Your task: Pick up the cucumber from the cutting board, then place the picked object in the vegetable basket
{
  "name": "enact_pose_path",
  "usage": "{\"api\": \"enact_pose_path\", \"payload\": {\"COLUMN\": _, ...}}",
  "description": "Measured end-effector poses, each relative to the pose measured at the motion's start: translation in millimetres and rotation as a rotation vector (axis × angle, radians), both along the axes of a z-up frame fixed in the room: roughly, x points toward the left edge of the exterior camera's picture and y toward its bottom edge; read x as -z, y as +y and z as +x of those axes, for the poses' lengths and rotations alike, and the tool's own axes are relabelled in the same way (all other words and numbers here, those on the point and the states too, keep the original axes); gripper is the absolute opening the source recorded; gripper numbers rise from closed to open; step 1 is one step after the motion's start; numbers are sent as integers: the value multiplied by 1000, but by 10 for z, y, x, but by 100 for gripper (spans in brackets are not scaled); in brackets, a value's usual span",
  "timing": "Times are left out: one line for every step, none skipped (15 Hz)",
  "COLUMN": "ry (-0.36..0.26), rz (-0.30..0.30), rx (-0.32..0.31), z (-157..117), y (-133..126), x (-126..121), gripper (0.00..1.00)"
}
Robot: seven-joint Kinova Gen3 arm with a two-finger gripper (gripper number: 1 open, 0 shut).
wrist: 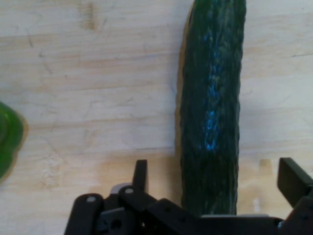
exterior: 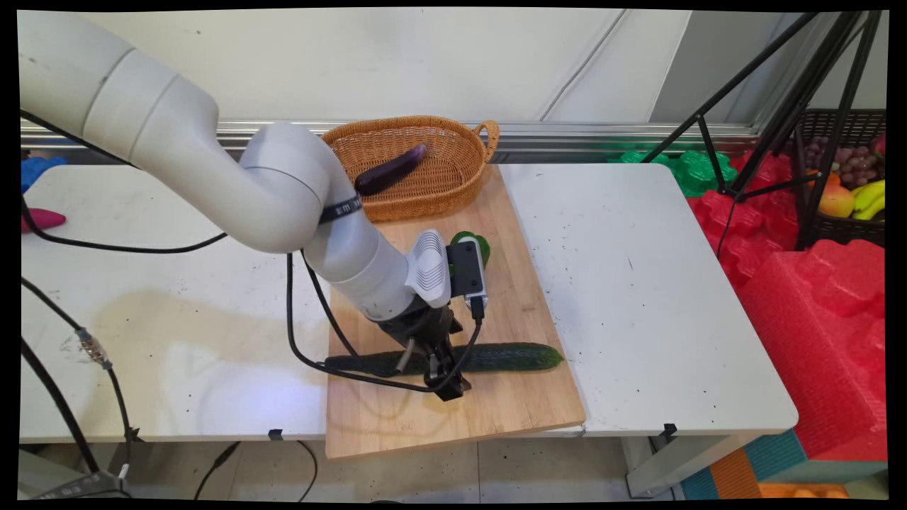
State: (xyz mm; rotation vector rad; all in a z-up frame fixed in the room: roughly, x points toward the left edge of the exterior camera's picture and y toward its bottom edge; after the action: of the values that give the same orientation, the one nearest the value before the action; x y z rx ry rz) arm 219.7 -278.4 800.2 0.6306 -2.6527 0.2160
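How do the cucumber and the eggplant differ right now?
The cucumber is dark green, long and straight; the eggplant is dark purple, shorter and slightly curved. The cucumber lies flat on the wooden cutting board; the eggplant lies tilted in the wicker basket at the board's far end. The open gripper straddles the cucumber, a finger on either side; nothing is near the eggplant. Both are elongated vegetables.
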Motion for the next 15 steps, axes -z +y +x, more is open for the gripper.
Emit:
{"api": "enact_pose_path", "payload": {"ry": 0, "rz": 1, "rx": -1, "z": -6, "y": -2, "x": 14, "gripper": 100}}
{"api": "enact_pose_path", "payload": {"ry": 1, "rz": 1, "rx": -2, "z": -16, "y": -7, "x": 33, "gripper": 0}}
{"api": "enact_pose_path", "payload": {"ry": 2, "rz": 1, "rx": -2, "z": -20, "y": -9, "x": 41, "gripper": 0}}
{"api": "enact_pose_path", "payload": {"ry": 2, "rz": 1, "rx": -3, "z": -25, "y": -11, "x": 48, "gripper": 0}}
{"api": "enact_pose_path", "payload": {"ry": 3, "rz": -1, "rx": -3, "z": -29, "y": -14, "x": 50, "gripper": 0}}
{"api": "enact_pose_path", "payload": {"ry": 4, "rz": -4, "rx": -2, "z": -31, "y": -15, "x": 40, "gripper": 0}}
{"api": "enact_pose_path", "payload": {"ry": 5, "rz": -8, "rx": -1, "z": -30, "y": -13, "x": 20, "gripper": 0}}
{"api": "enact_pose_path", "payload": {"ry": 8, "rz": -13, "rx": 1, "z": -29, "y": -12, "x": -9, "gripper": 0}}
{"api": "enact_pose_path", "payload": {"ry": 9, "rz": -18, "rx": 3, "z": -26, "y": -10, "x": -41, "gripper": 0}}
{"api": "enact_pose_path", "payload": {"ry": 13, "rz": -25, "rx": 6, "z": -20, "y": -9, "x": -90, "gripper": 0}}
{"api": "enact_pose_path", "payload": {"ry": 20, "rz": -36, "rx": 7, "z": -7, "y": -5, "x": -166, "gripper": 0}}
{"api": "enact_pose_path", "payload": {"ry": 28, "rz": -51, "rx": 7, "z": 14, "y": -3, "x": -272, "gripper": 0}}
{"api": "enact_pose_path", "payload": {"ry": 36, "rz": -62, "rx": 5, "z": 35, "y": -1, "x": -363, "gripper": 0}}
{"api": "enact_pose_path", "payload": {"ry": 48, "rz": -77, "rx": 1, "z": 64, "y": 0, "x": -478, "gripper": 0}}
{"api": "enact_pose_path", "payload": {"ry": 59, "rz": -89, "rx": -4, "z": 91, "y": 0, "x": -587, "gripper": 0}}
